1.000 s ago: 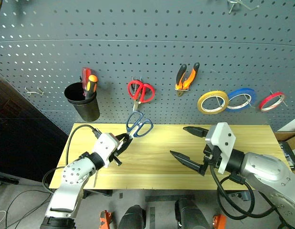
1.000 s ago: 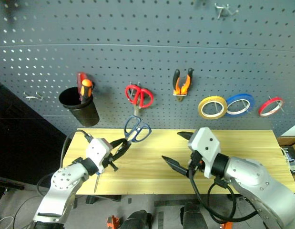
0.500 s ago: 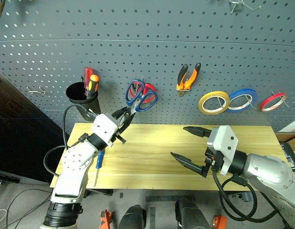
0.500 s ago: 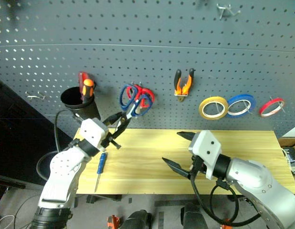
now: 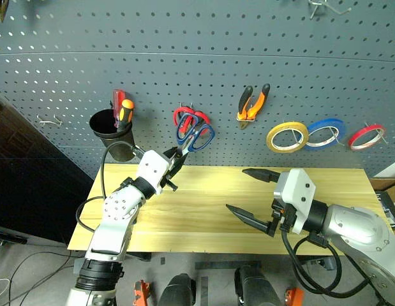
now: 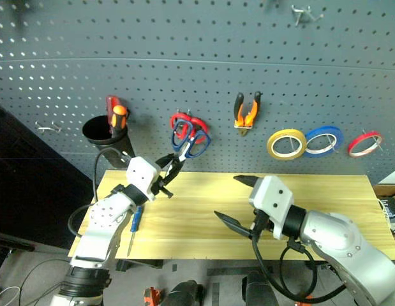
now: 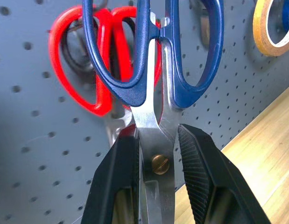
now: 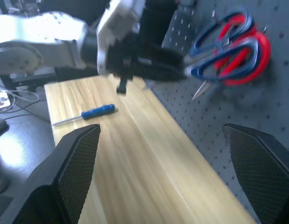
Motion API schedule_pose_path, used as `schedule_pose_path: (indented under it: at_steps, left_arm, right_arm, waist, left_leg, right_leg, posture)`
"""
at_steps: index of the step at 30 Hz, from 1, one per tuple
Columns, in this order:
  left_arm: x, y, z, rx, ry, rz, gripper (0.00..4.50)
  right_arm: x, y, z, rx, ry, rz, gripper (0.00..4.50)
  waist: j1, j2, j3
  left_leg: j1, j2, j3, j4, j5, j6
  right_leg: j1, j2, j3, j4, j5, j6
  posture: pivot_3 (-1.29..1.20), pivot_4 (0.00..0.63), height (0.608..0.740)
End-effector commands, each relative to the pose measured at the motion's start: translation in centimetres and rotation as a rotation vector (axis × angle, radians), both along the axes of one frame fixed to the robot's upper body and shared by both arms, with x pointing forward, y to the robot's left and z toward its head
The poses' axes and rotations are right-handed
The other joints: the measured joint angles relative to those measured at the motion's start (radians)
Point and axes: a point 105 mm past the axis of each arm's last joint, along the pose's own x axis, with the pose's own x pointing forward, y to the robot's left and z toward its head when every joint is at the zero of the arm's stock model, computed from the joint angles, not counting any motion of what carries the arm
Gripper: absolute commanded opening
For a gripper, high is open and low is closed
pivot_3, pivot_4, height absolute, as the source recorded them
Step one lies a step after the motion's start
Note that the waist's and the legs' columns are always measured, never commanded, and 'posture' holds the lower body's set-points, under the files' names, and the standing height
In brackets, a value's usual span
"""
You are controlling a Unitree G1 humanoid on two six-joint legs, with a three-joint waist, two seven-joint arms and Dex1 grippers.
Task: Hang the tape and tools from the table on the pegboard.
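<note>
My left gripper (image 5: 173,160) is shut on the blades of the dark blue scissors (image 5: 196,135). It holds them up against the grey pegboard (image 5: 184,51), their handles overlapping the red scissors (image 5: 184,116) hanging there. The left wrist view shows the scissors (image 7: 184,95) clamped between both fingers (image 7: 198,158). A small blue screwdriver (image 6: 134,220) lies on the wooden table (image 5: 203,217) near its left end, also seen as the screwdriver (image 8: 95,112) in the right wrist view. The orange-and-black pliers (image 5: 253,105) and the red tape (image 5: 365,135) hang on the board. My right gripper (image 5: 235,189) hovers open over the table.
A black cup (image 5: 111,131) with red and orange screwdrivers hangs on the board at left. Yellow tape (image 5: 286,136) and blue tape (image 5: 323,131) hang beside the red ring. Bare hooks stick out at far left (image 5: 47,120) and top right (image 5: 325,6).
My left gripper has lifted the blue scissors up and to the right, from just above the table to the board over the red scissors. The right gripper has stayed put.
</note>
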Motion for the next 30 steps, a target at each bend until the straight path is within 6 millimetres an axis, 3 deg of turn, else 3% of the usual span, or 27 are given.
schedule_pose_path:
  at_steps: [1,6,11,14,18,24,30]
  left_arm:
    - [0.0,-0.1,0.3,-0.011,0.004,0.002,1.28]
    - [-0.2,0.1,-0.4,-0.029,0.048,0.012,2.73]
    - [-2.3,1.4,-2.3,0.010,0.134,0.009,4.30]
    - [-3.4,4.0,-3.8,0.033,0.219,0.086,4.30]
    - [-3.6,7.3,-6.9,-0.023,0.445,0.210,4.30]
    - [-4.0,14.4,-10.9,0.028,0.704,0.582,4.30]
    - [-5.0,16.1,-13.4,0.076,0.881,0.677,4.30]
  right_arm:
    - [0.1,0.6,2.4,0.074,-0.102,-0.002,4.50]
    - [0.7,0.9,3.5,0.116,-0.126,-0.018,4.50]
    - [0.6,1.4,3.1,0.106,-0.105,-0.011,4.50]
    - [0.6,1.4,2.4,0.092,-0.078,-0.024,4.50]
    - [2.2,0.7,1.1,0.068,-0.008,-0.140,4.50]
    - [2.0,1.7,-0.2,0.051,0.139,-0.118,4.50]
    - [1.1,3.0,-1.4,-0.014,0.229,-0.036,4.50]
  waist:
    - [-0.005,0.000,0.000]
    - [-0.006,0.000,0.000]
    - [-0.011,0.000,0.000]
    - [-0.015,0.000,0.000]
    - [-0.011,0.000,0.000]
    - [-0.006,0.000,0.000]
    - [0.001,0.000,0.000]
  left_leg:
    - [0.000,0.000,0.000,0.000,0.000,0.000]
    - [0.000,0.000,0.000,0.000,0.000,0.000]
    - [0.000,0.000,0.000,-0.001,0.000,0.000]
    - [0.000,0.000,0.000,-0.001,0.000,0.000]
    - [0.000,0.000,0.000,-0.001,0.000,0.000]
    - [0.001,0.000,-0.002,0.000,0.000,0.000]
    - [0.000,-0.001,-0.002,-0.001,0.000,0.000]
  right_leg:
    - [0.000,0.000,0.000,0.000,0.000,0.000]
    - [0.000,0.000,0.000,0.000,0.000,0.000]
    - [-0.001,-0.001,0.001,0.000,0.000,0.000]
    - [-0.001,-0.001,0.001,0.000,0.000,0.000]
    - [-0.001,-0.001,0.001,0.002,0.000,0.000]
    - [0.000,0.001,-0.001,0.004,0.000,0.000]
    - [-0.002,-0.001,0.000,0.002,0.000,0.000]
  posture:
    - [-0.09,0.196,0.740]
    - [-0.09,0.196,0.740]
    - [-0.08,0.198,0.740]
    - [-0.06,0.201,0.740]
    - [-0.04,0.202,0.740]
    - [-0.03,0.206,0.740]
    - [-0.02,0.212,0.740]
